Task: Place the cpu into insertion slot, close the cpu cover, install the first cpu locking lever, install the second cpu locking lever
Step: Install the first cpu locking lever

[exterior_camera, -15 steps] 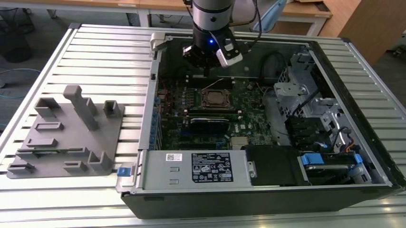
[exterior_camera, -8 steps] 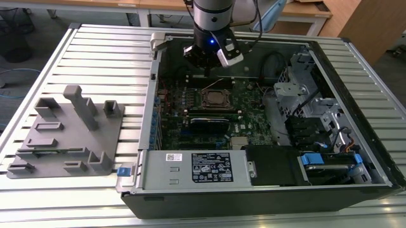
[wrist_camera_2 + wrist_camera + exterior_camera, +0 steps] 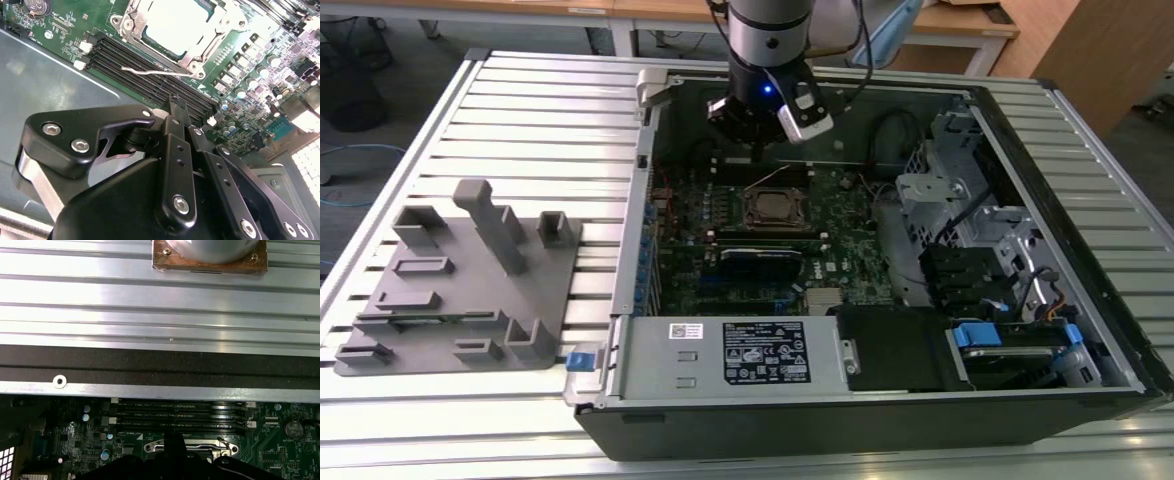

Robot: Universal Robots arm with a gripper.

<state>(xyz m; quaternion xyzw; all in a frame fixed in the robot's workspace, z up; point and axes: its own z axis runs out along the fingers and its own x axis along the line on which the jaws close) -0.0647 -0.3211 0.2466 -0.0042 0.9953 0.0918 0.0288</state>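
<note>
- Now the pincer (image 3: 765, 152) hangs at the upper middle of the exterior view, fingers (image 3: 175, 145) pinched together, empty.
- The chip (image 3: 172, 22) lies under the silver frame (image 3: 131, 27).

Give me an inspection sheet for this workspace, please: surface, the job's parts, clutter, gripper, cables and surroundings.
Surface: slatted metal table carrying an open computer case.
Job's things: cpu shows through the cut-out of the cpu cover, which lies down over it; a thin wire locking lever stands raised at an angle from the cover's edge, not latched.
Clutter: grey fixture block on the table, at the exterior view's left of the case.
Gripper: gripper shut, nothing between its fingers, over the memory slots beside the cover.
Cables: black cables inside the case; blue cable on the floor.
Surroundings: wooden desks behind.
</note>
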